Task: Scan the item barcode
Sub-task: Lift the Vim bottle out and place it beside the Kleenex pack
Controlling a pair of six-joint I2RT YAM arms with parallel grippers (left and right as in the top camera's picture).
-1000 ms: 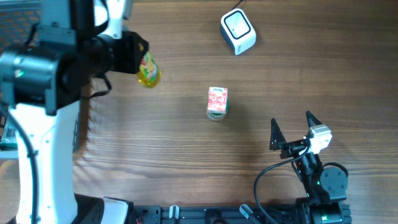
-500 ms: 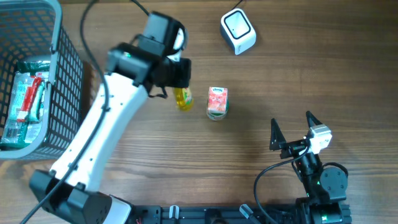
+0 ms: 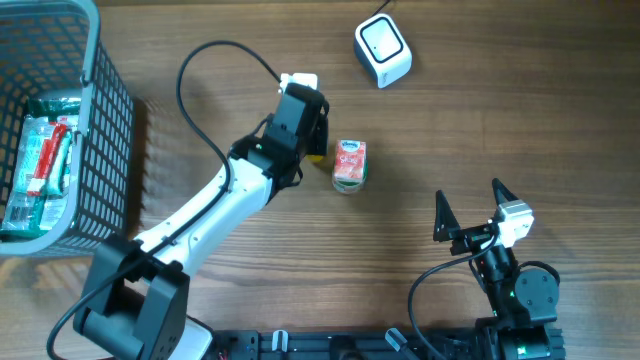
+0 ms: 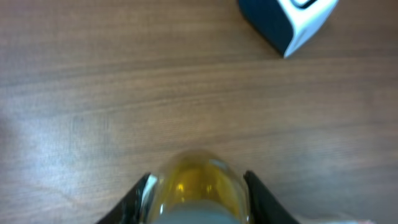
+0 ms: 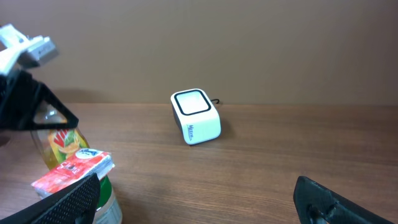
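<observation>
Yellow clear plastic bottle [image 4: 196, 183] sits near the table's middle, pinched between the two fingers of the left gripper [image 4: 199, 198], whose jaws are closed partway against its sides; whether it rests on the wood cannot be told. Just beside it at 3 o'clock stands a pink and white carton [image 3: 349, 163]. The white box-shaped barcode scanner with a dark-framed pale window [image 3: 383, 50] lies well apart, at 1 o'clock from the bottle. In the table's 10 o'clock corner, a grey plastic basket [image 3: 100, 80] holds several wrapped packets in red, green and white [image 3: 35, 160], lying along its outer side. The right gripper [image 3: 470, 207] hangs at 5 o'clock, jaws spread wide with nothing between them. Everything is on a brown wood-grain table [image 3: 520, 110]; the right wrist view shows a plain brown wall [image 5: 249, 43] behind it.
</observation>
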